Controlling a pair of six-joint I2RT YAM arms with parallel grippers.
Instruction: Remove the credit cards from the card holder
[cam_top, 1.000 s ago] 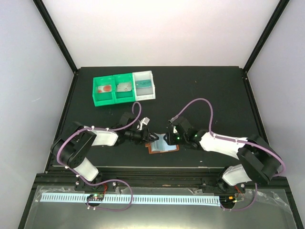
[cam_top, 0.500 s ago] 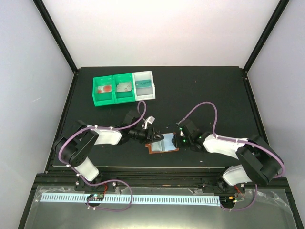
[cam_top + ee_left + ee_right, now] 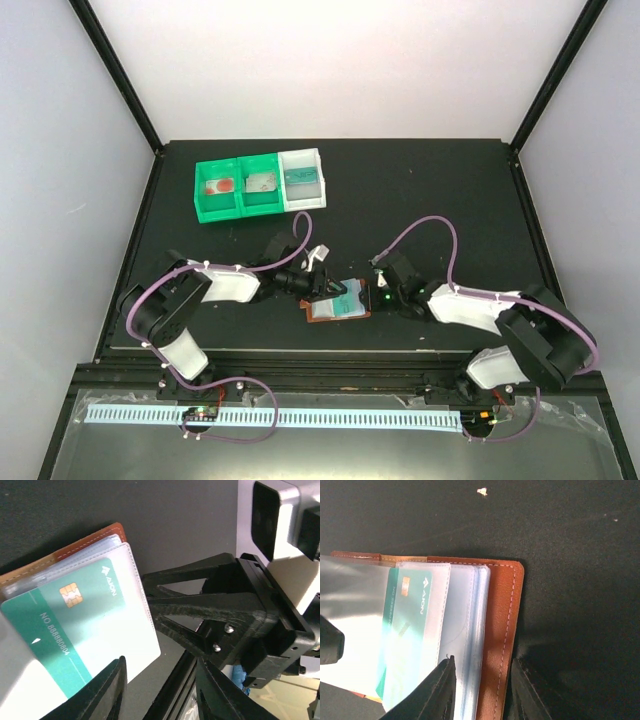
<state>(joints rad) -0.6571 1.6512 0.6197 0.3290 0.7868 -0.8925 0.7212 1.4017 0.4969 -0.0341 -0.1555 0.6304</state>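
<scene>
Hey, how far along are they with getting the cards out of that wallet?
Done: the card holder lies open, but no card is seen lying loose. In hand: the right gripper straddles the holder's brown edge, and the left gripper is open at the corner of the clear sleeve. Left: the green card sits inside that sleeve, so the pulling out is not yet done.

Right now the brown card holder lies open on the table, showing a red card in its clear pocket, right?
No, the card is green, not red; the left wrist view shows it. The card holder is brown and lies open on the table.
</scene>
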